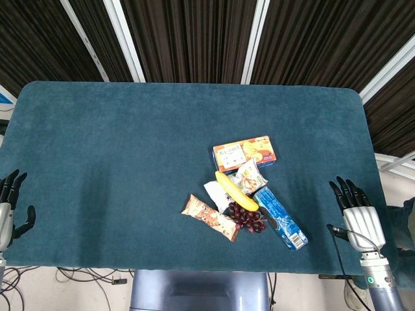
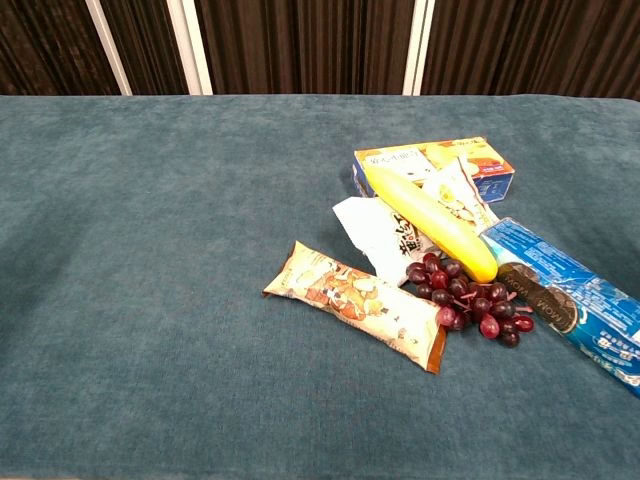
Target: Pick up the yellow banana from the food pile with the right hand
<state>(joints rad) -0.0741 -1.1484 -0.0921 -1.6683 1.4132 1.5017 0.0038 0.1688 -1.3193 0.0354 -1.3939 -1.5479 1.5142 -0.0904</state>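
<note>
A yellow banana [image 1: 235, 190] lies atop white snack packets, beside dark grapes [image 1: 245, 218], on the blue table [image 1: 117, 142]; the right hand [image 1: 358, 210] and left hand [image 1: 10, 204] rest empty, fingers spread, at opposite edges.

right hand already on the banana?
No, in the head view the right hand rests open at the table's right edge, well clear of the banana.

The right hand [image 1: 358, 210] sits at the near right edge of the surface, back showing, fingers straight and slightly spread, holding nothing. The left hand [image 1: 11, 207] is at the near left edge, fingers likewise extended and apart, empty, thumb jutting sideways.
</note>
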